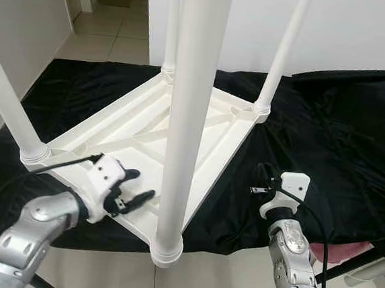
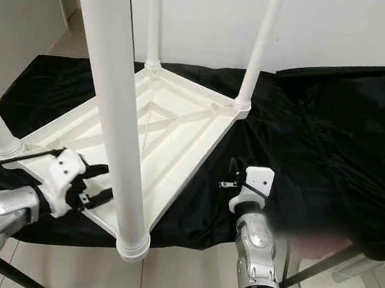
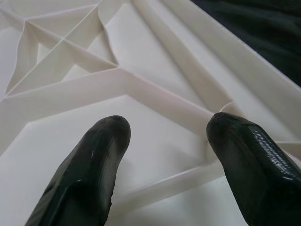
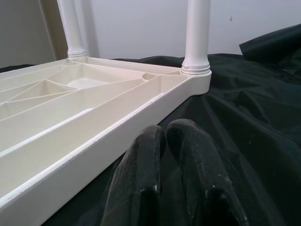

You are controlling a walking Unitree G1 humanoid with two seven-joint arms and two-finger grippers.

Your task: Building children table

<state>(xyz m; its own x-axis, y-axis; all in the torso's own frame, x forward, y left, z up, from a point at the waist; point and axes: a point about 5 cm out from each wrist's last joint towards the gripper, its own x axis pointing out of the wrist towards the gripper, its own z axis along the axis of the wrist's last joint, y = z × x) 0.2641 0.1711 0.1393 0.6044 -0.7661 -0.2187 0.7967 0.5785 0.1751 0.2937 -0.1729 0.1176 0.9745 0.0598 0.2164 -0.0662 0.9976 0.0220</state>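
Observation:
A white plastic children's table (image 1: 140, 129) lies upside down on a black cloth (image 1: 329, 129), ribbed underside up. Four white legs stand in its corner sockets: the near leg (image 1: 185, 116), the left leg (image 1: 7, 101), the far leg (image 1: 171, 27) and the right leg (image 1: 281, 57). My left gripper (image 1: 142, 185) hovers open just above the ribbed underside (image 3: 155, 75), left of the near leg, with nothing between its fingers. My right gripper (image 4: 164, 132) is shut and empty, low over the cloth beside the table's right rim (image 4: 94, 136).
The cloth covers a low surface whose front edge runs just before my arms. Tiled floor (image 1: 115, 29) and a white wall (image 1: 364, 31) lie beyond. A pink thing (image 1: 345, 253) and a white base (image 1: 370, 271) sit at the lower right.

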